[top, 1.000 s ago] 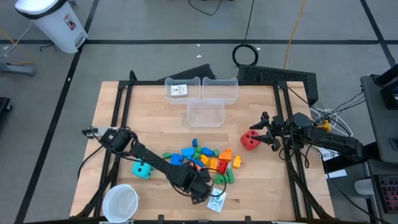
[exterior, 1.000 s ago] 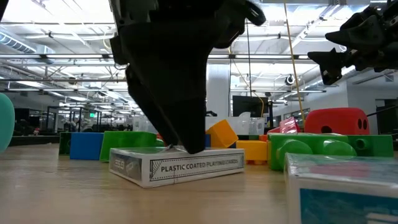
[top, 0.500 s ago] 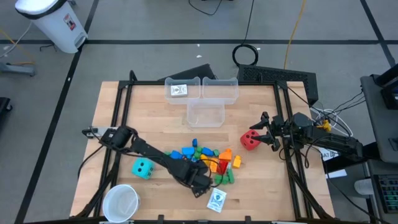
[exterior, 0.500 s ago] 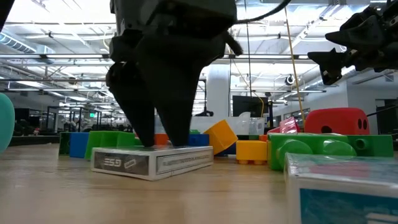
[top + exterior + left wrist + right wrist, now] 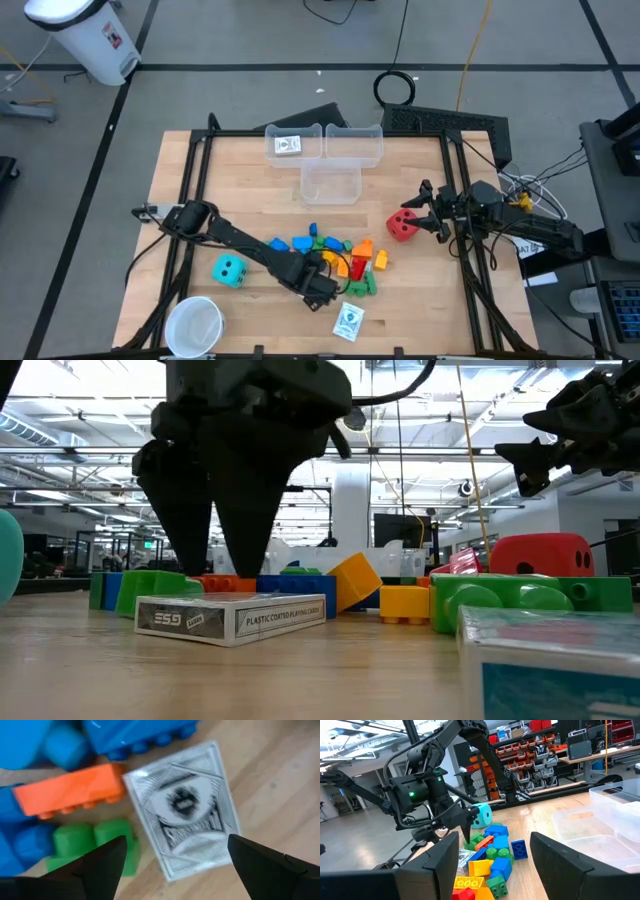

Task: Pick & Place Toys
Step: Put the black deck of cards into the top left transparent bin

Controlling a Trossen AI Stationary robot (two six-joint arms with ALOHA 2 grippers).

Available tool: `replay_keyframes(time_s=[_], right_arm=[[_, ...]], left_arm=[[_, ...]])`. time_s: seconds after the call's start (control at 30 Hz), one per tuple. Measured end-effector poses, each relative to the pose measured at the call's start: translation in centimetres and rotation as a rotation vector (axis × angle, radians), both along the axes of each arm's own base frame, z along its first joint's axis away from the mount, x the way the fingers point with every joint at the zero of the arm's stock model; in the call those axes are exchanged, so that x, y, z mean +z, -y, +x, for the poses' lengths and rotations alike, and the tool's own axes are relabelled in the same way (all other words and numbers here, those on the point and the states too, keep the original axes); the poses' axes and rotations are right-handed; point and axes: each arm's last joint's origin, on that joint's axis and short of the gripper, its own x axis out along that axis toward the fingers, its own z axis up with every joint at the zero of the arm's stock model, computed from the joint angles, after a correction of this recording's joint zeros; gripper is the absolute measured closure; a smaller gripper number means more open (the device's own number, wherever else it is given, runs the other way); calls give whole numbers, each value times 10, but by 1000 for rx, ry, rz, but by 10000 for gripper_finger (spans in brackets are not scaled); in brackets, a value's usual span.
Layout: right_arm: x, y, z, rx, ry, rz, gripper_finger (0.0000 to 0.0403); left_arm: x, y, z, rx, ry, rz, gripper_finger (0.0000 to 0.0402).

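Note:
A white playing-card pack (image 5: 349, 320) lies flat on the table near its front edge, beside a pile of blue, green, orange, red and yellow blocks (image 5: 335, 255). My left gripper (image 5: 326, 297) is open, pointing down over the pack (image 5: 185, 810), one finger on either side of it. In the low view its fingertips (image 5: 213, 592) end at the pack's top edge (image 5: 235, 620). My right gripper (image 5: 428, 212) is open and empty, raised beside the red die (image 5: 402, 225). The cyan die (image 5: 228, 269) sits at the front left. My left gripper stands over the card pack from above, slanting from the table's far left, fingers (image 5: 107, 862) apart on either side of the pack. I cannot tell whether they touch it. The pack lies flat on the table.
Three clear bins (image 5: 330, 183) stand at the back centre; the left one holds another card pack (image 5: 289, 145). A white cup (image 5: 195, 325) stands at the front left corner. A box-like thing (image 5: 550, 670) lies close to the low camera. Bare wood lies at the right front.
My left gripper has drawn back a little toward the table's far edge and stayed open. The card pack has slid a short way and turned a little. My right arm has kept still.

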Motion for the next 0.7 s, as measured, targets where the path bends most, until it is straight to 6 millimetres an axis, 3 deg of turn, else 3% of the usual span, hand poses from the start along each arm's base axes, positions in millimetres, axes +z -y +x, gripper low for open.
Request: replay_keyframes(time_s=[0.23,0.4,0.7], right_arm=[[0,0,0,0,0,0,188],[0,0,0,0,0,0,188],[0,0,0,0,0,0,188]], left_arm=[[-2,1,7,52,58,-19,52],[-15,1,9,80,25,-11,52],[-19,-1,9,118,16,16,52]])
